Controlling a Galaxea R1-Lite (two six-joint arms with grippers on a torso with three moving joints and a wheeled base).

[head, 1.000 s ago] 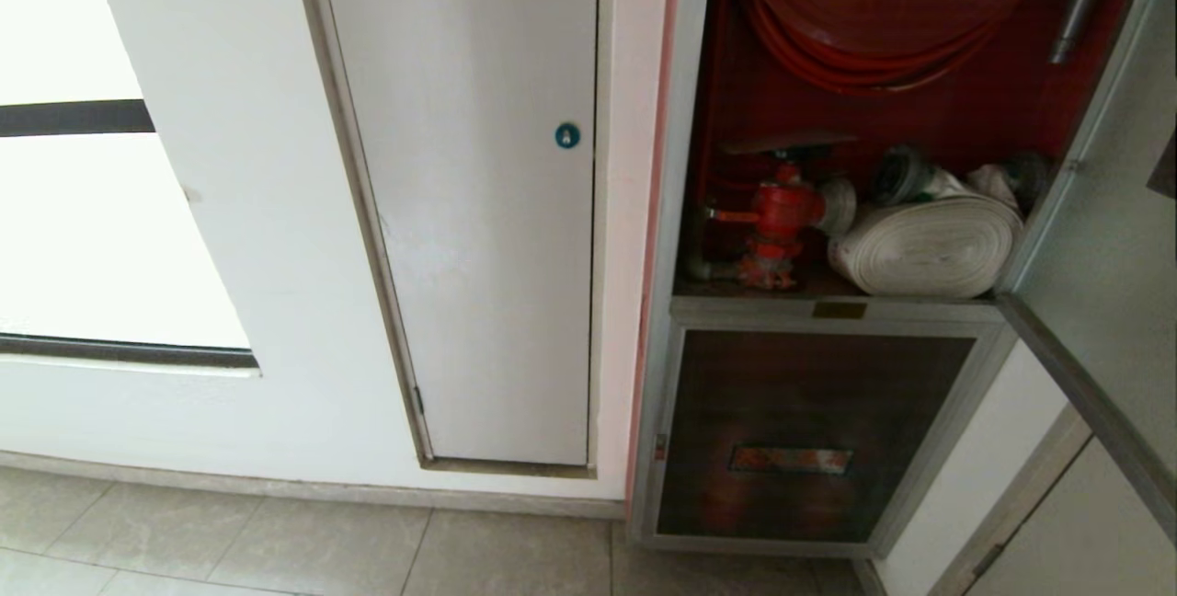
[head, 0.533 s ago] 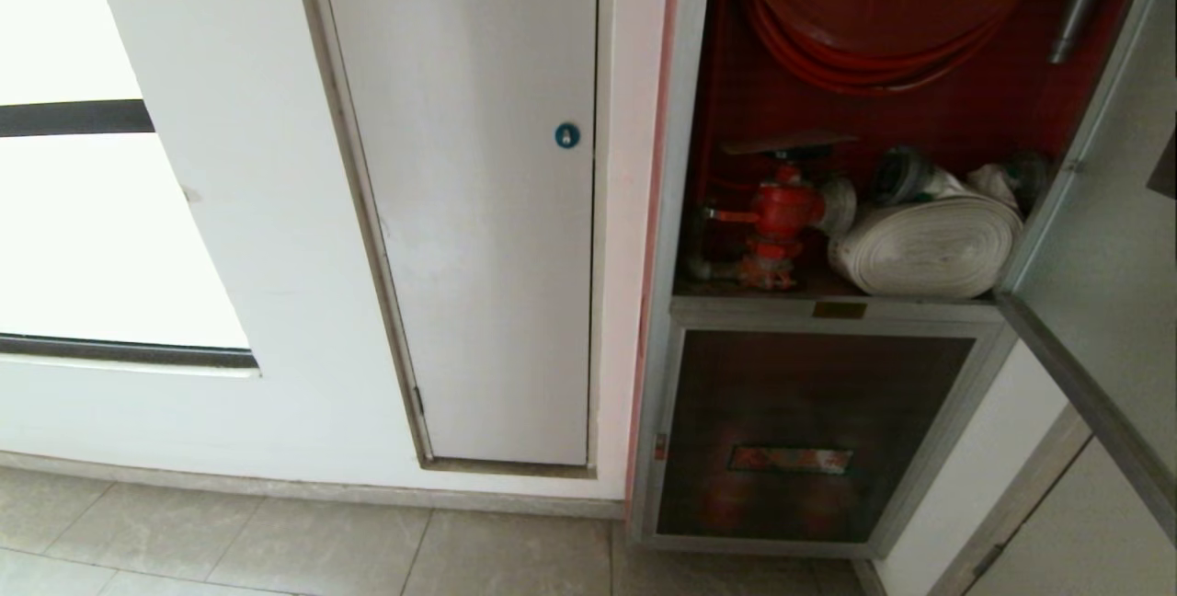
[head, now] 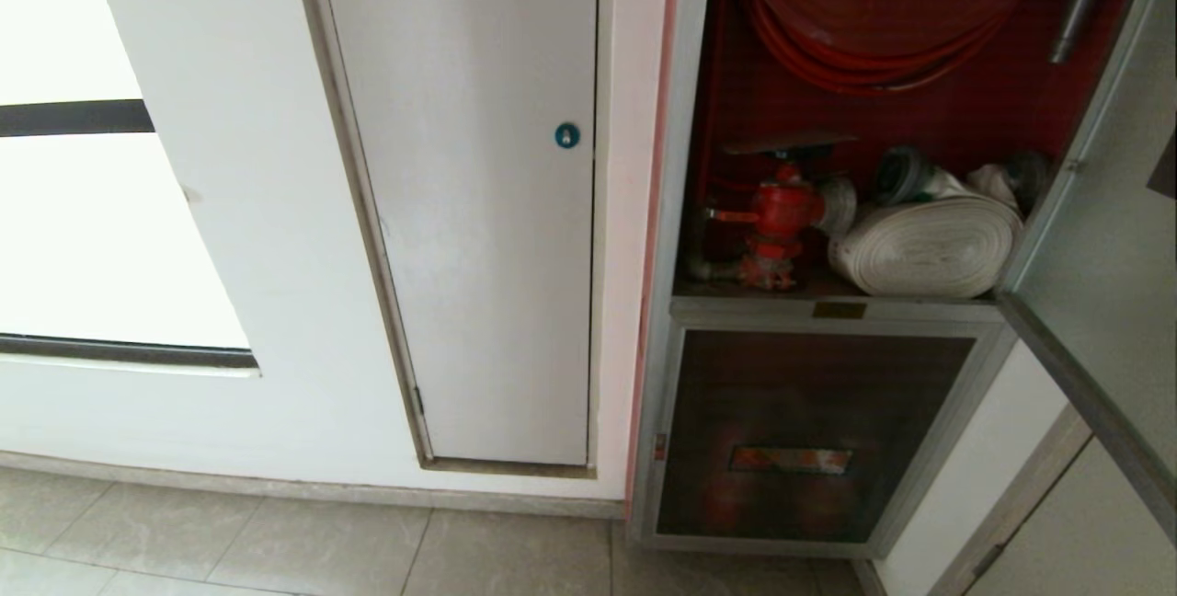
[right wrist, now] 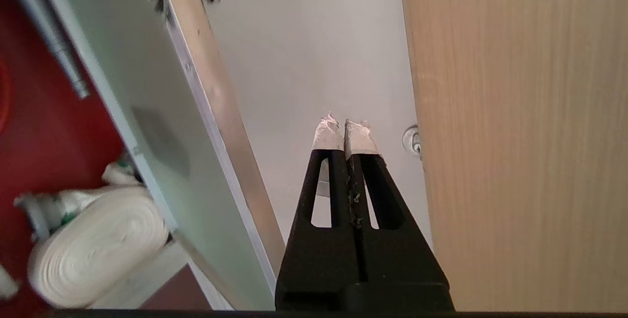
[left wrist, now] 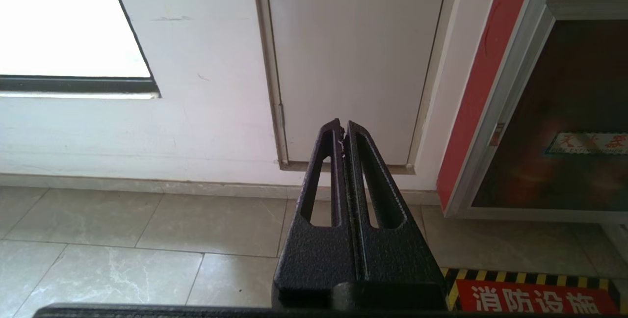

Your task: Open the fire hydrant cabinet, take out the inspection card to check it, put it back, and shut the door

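The fire hydrant cabinet (head: 919, 122) stands open, showing its red interior, a red hose reel (head: 874, 7), a red valve (head: 782, 210) and a white rolled hose (head: 929, 246). Its door (head: 1103, 246) is swung out to the right; the right wrist view shows the door (right wrist: 147, 112) edge-on beside the white rolled hose (right wrist: 98, 249). My right gripper (right wrist: 346, 129) is shut and empty, just right of the door's outer edge, facing a pale wall. My left gripper (left wrist: 342, 129) is shut, empty and parked low, facing the white panel's foot. The inspection card is out of view. Neither arm shows in the head view.
A plain white panel (head: 497, 210) with a blue round lock (head: 567, 135) is left of the cabinet. Below the cabinet sits a dark glass panel (head: 800, 394) with an orange label. A wooden panel (right wrist: 515, 136) stands close on the right gripper's other side. A hazard-striped floor marking (left wrist: 535, 293) lies below.
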